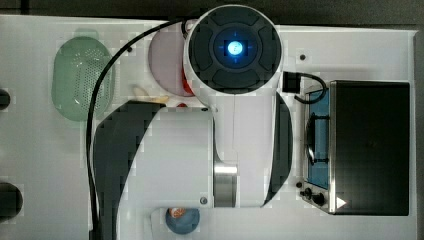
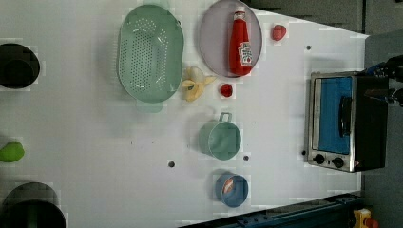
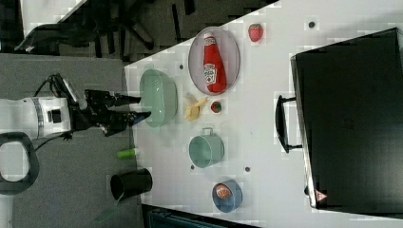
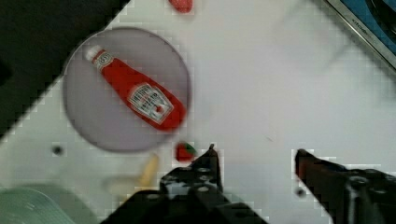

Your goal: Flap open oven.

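White surface (image 2: 119, 156) carries the oven (image 2: 344, 121) at the left view's right edge, door closed, a bare strip in front of it. End effector (image 4: 254, 156) hangs released above the surface, grasping nothing, near a ketchup bottle (image 4: 135, 95) on a plate (image 4: 88, 116).

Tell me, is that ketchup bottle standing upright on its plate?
No. In the left view the ketchup bottle lies flat on its side across the round grey plate, its white cap towards the plate's rim.

Arm (image 1: 200, 150) hides counter middle, most of plate (image 1: 167, 62) in top view. Oven (image 4: 369, 23) cut off by wrist view edge.
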